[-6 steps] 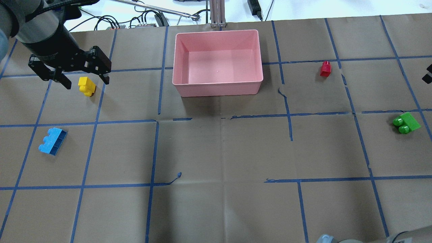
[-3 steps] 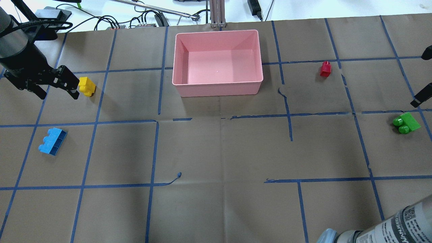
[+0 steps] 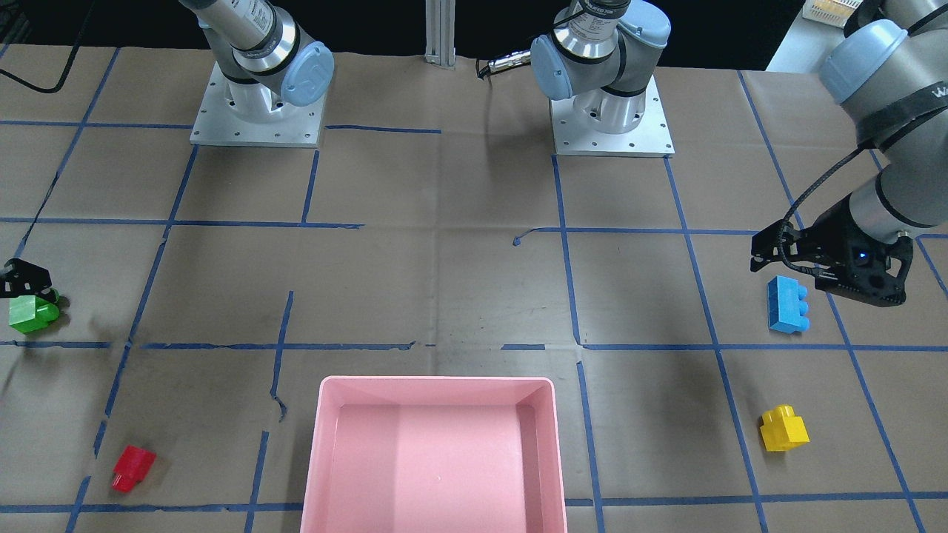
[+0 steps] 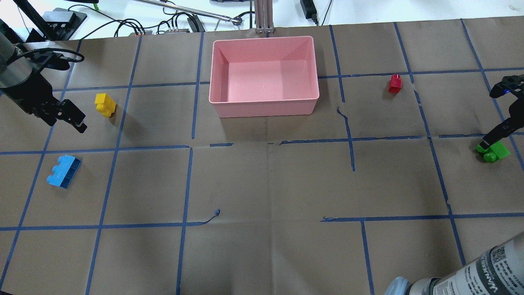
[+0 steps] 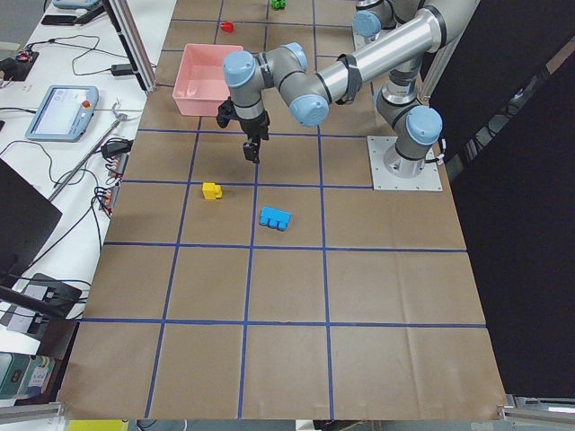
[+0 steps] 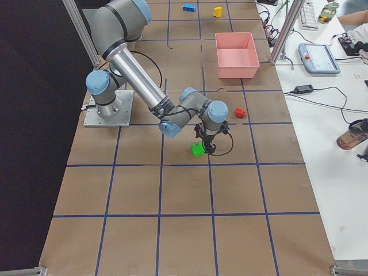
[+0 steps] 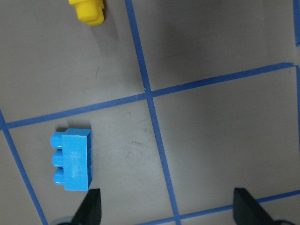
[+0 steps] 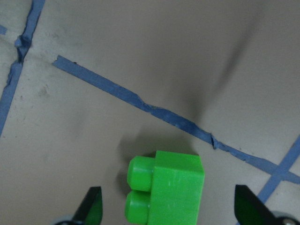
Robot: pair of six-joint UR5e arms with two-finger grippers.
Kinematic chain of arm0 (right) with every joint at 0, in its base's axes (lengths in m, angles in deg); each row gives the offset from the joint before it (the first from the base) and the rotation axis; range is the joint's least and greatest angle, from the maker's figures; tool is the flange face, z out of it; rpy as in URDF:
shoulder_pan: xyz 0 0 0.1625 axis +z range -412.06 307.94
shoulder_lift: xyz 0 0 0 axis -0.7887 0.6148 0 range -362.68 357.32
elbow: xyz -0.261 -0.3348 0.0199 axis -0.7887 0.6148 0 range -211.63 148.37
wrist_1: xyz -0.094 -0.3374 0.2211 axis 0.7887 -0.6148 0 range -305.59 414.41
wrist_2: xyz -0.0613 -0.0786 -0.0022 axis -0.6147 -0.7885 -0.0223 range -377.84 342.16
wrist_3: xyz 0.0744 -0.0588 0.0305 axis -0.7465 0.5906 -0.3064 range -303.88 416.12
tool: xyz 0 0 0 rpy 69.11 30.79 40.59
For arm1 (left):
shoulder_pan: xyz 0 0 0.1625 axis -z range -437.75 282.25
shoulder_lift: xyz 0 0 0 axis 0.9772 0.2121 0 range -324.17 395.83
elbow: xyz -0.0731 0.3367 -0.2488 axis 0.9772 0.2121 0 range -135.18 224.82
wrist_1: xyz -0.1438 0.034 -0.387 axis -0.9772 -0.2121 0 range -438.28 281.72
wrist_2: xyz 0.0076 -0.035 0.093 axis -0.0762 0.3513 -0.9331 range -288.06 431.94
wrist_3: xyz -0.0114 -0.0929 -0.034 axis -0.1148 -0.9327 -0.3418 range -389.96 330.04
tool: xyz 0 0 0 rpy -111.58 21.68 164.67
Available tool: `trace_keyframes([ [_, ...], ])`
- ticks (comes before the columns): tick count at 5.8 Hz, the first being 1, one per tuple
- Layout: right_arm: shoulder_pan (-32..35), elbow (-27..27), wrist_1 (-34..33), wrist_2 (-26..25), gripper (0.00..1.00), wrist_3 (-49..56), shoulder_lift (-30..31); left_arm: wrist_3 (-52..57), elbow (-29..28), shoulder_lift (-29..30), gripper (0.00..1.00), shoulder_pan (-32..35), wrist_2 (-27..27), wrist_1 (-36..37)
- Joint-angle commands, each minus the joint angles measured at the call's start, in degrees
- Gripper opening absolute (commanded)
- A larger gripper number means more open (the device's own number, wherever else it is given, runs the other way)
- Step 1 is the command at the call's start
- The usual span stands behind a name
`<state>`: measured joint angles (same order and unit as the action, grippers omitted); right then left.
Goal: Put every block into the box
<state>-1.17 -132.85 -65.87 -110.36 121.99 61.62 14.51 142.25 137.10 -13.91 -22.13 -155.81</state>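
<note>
The pink box (image 4: 264, 107) stands empty at the table's far middle. The yellow block (image 4: 105, 105) and the longer blue block (image 4: 64, 171) lie on the left. The red block (image 4: 395, 83) and the green block (image 4: 493, 150) lie on the right. My left gripper (image 4: 65, 122) is open and empty, between the yellow and blue blocks. In the left wrist view the blue block (image 7: 72, 159) lies just ahead of its left fingertip (image 7: 91, 206). My right gripper (image 8: 168, 211) is open, its fingers either side of the green block (image 8: 166, 192), not touching it.
Blue tape lines grid the brown paper table cover. Cables and a metal post (image 4: 264, 16) sit behind the box at the far edge. The two arm bases (image 3: 255, 104) stand on the robot's side.
My left gripper has moved away from the yellow block, leftward and nearer, toward the blue block. My right gripper has come in from the right edge and down over the green block.
</note>
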Motion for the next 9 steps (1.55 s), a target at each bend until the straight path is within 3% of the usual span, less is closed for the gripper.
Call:
trace_keyframes([
  [1,-0.09,-0.56,-0.22,-2.38,1.0,-0.38,-1.19,5.45,6.85,2.52,0.99,-5.27,-2.52,10.83],
  [2,-0.18,-0.56,-0.22,-2.58,0.98,-0.21,-1.2,8.42,9.41,5.23,0.99,-7.13,-2.52,17.61],
  [3,-0.87,-0.65,0.21,-3.02,0.87,-0.38,-1.28,12.28,9.61,8.65,0.99,-8.28,-2.43,20.81],
  [4,-0.97,-0.56,0.39,-3.46,0.66,-0.21,-1.37,14.32,10.83,9.03,0.99,-9.86,-2.26,21.1],
  [6,-0.97,-0.47,0.48,-3.46,0.41,-0.21,-1.2,14.51,11.2,12.1,0.99,-11.71,-2.52,26.45],
  [8,-0.88,1.71,1.09,-3.11,0.29,-0.73,0.37,14.6,11.11,13.07,0.99,-11.81,-2.6,25.85],
  [9,-0.18,5.38,5.01,-2.59,0.27,-2.83,2.21,14.51,11.37,13.51,0.99,-11.81,-2.61,25.67],
])
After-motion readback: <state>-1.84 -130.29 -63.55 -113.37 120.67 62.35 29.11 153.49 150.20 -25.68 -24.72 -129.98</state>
